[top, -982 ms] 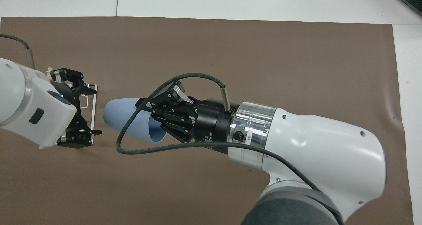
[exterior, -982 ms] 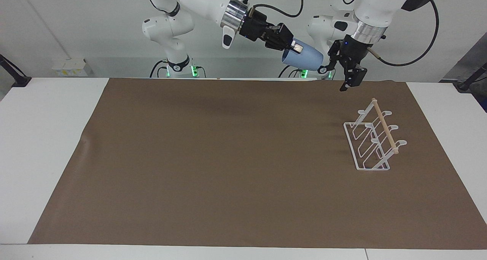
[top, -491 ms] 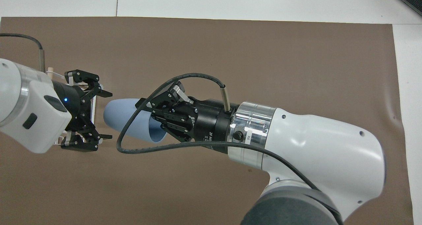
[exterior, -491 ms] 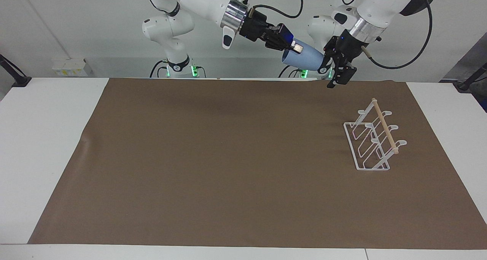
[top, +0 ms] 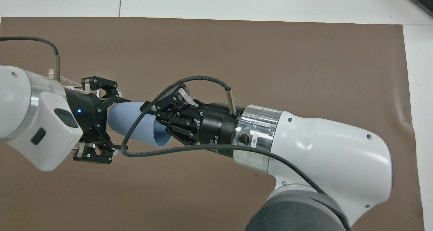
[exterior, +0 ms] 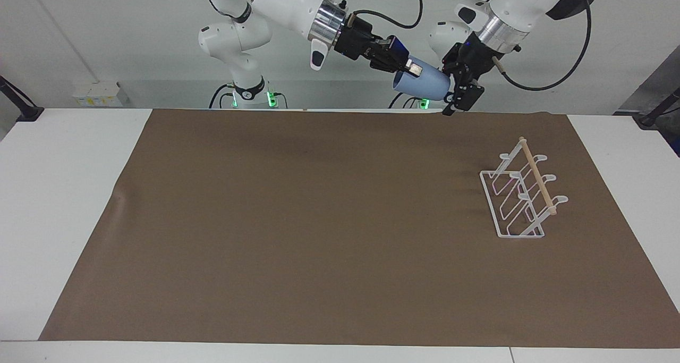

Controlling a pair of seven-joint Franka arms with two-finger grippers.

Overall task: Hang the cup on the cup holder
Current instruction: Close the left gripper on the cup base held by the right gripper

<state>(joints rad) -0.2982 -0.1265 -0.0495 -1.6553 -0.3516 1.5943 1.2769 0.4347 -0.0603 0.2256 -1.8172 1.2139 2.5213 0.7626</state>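
While the right gripper [exterior: 408,65] clamps the cup [exterior: 423,82] by its rim, the left gripper [top: 113,122] spreads wide around the cup's base. The cup holder [exterior: 523,191] stands on the brown mat [exterior: 297,235].

Facing camera high across the table [exterior: 79,193]; overhead looks steeply down.

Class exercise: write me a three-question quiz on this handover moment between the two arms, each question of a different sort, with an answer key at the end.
1. True or false: the cup rests on the cup holder.
2. Which gripper grips the cup by its rim? A) left gripper B) right gripper
3. Fill in: the left gripper's fingers are ____ around the cup's closed end.

Key: 1. False: it is held in the air, apart from the holder. 2. B. 3. Open, not yet closed on it.
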